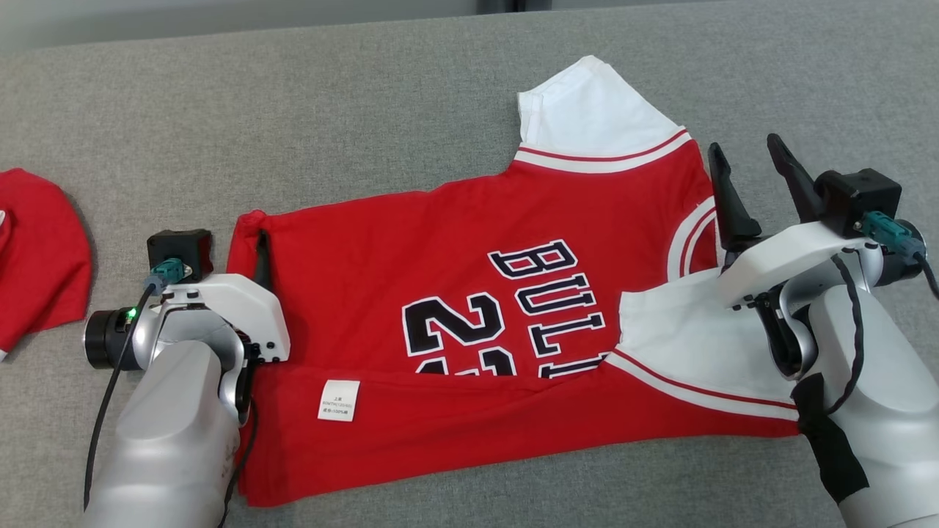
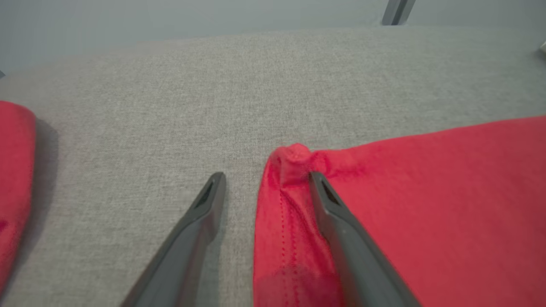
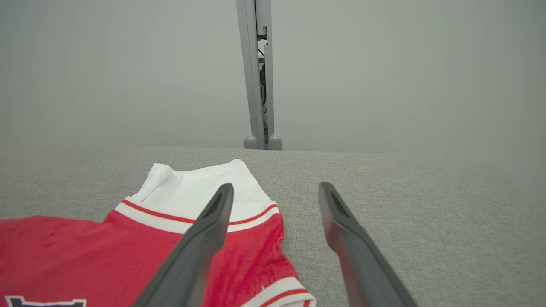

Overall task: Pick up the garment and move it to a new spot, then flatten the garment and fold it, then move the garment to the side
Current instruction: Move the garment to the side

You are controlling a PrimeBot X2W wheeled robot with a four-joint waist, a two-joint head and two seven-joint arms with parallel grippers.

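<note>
Head view: fold step apparently under way, garment near edge doubled over. Left gripper at its hem, right gripper beside its collar, fingers released. Next move likely requires regrasping the far corners.

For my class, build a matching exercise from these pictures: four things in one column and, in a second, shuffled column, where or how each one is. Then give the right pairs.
Column one
1. left gripper
2. right gripper
3. white label
4. second red garment

Column two
A. on the jersey's folded-over near strip
B. open, straddling the jersey's hem corner
C. lying apart, at the head view's left edge
D. open, at the jersey's collar end

Pairs: 1-B, 2-D, 3-A, 4-C
</note>
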